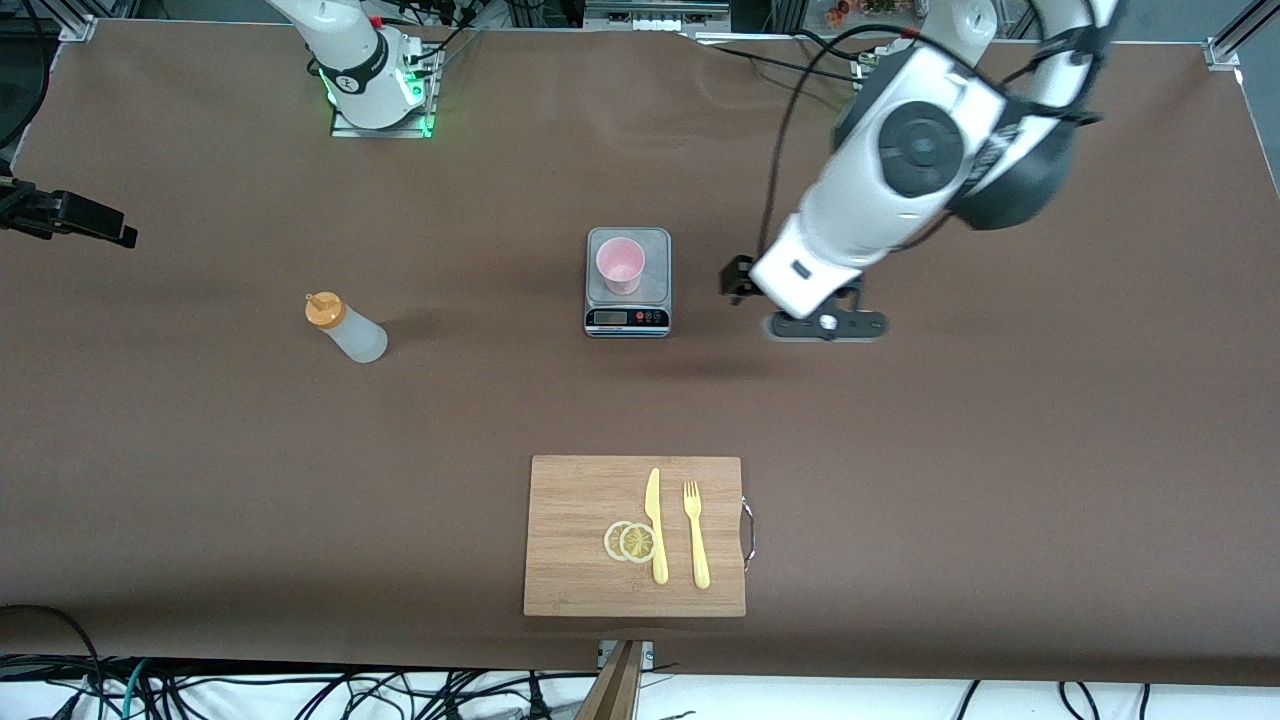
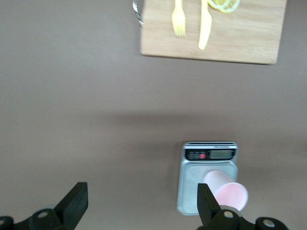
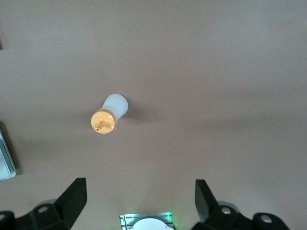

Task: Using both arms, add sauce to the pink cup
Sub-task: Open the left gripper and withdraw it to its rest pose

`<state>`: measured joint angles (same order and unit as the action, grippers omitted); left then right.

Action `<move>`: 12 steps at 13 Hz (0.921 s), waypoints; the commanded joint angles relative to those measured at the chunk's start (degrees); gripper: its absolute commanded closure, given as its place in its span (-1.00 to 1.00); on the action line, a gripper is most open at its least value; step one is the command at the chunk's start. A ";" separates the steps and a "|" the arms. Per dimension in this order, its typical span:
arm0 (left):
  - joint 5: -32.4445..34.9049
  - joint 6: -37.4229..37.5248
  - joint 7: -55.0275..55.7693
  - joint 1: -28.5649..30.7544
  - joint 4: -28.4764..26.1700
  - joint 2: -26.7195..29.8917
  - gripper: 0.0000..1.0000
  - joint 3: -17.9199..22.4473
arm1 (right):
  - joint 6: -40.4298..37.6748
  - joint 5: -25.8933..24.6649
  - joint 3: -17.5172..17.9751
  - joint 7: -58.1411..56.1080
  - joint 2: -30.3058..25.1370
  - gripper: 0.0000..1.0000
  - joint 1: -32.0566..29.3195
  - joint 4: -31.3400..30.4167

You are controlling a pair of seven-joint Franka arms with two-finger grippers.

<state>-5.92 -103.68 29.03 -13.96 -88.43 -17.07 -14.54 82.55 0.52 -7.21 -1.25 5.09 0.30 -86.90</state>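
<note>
The sauce bottle, whitish with an orange cap, stands on the brown table toward the right arm's end; it also shows in the right wrist view. The pink cup stands upright on a small grey scale at the table's middle. My left gripper is open and empty, up over the table beside the scale toward the left arm's end. In the left wrist view the cup is next to one finger. My right gripper is open and empty, high up and off to the side of its own base, at the edge of the front view.
A wooden cutting board lies nearer the front camera, with a yellow knife, a fork and lemon slices on it. My black right gripper juts in at the right arm's end of the table.
</note>
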 commanded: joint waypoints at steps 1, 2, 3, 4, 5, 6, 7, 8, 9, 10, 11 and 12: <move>-0.59 6.09 -10.46 5.15 1.06 3.27 -1.00 1.35 | -1.16 0.53 0.18 -0.51 0.53 -1.00 -0.22 1.56; -0.59 8.82 -11.97 6.39 2.55 3.53 -1.00 2.58 | -1.16 0.53 0.18 -0.51 0.53 -1.00 -0.22 1.56; -0.59 11.37 -12.59 7.27 3.95 3.97 -1.00 4.33 | -1.07 0.53 0.18 -0.51 0.53 -1.00 -0.22 1.56; -0.59 13.13 -13.64 7.97 4.49 4.76 -1.00 6.18 | -1.25 0.45 0.27 -0.60 0.53 -1.00 -0.04 1.56; -0.50 14.28 -15.65 8.85 4.50 5.72 -1.00 7.85 | -1.25 0.36 0.35 -0.86 0.53 -1.00 0.22 1.56; -0.50 15.25 -18.28 9.73 4.50 6.16 -1.00 9.26 | -1.34 0.36 0.53 -0.77 0.53 -1.00 0.57 1.56; -0.41 16.04 -21.09 10.70 4.50 6.78 -1.00 10.66 | -1.34 0.36 0.62 -0.51 0.53 -1.00 0.66 1.48; 0.20 16.49 -22.51 11.40 4.50 7.39 -1.00 12.07 | -1.25 0.44 0.62 -0.42 0.53 -1.00 0.75 1.39; 1.16 16.84 -22.96 12.02 4.50 8.18 -1.00 12.69 | -1.25 0.62 0.62 -0.33 0.71 -1.00 1.01 1.47; 1.78 18.32 -23.66 13.07 4.84 8.36 -1.00 12.79 | -0.73 1.32 0.62 -0.33 1.32 -1.00 1.01 1.39; 2.13 19.82 -25.06 13.60 5.28 8.19 -1.00 12.79 | -0.63 1.67 0.62 -0.33 1.76 -1.00 1.01 1.73; 2.14 20.18 -26.73 14.04 5.29 8.10 -1.00 12.87 | -0.55 1.76 0.62 -0.42 1.77 -1.00 1.27 1.65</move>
<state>-5.11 -85.38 5.21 -0.45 -83.89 -9.17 -1.37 82.59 1.29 -6.68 -1.28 5.78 1.45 -86.90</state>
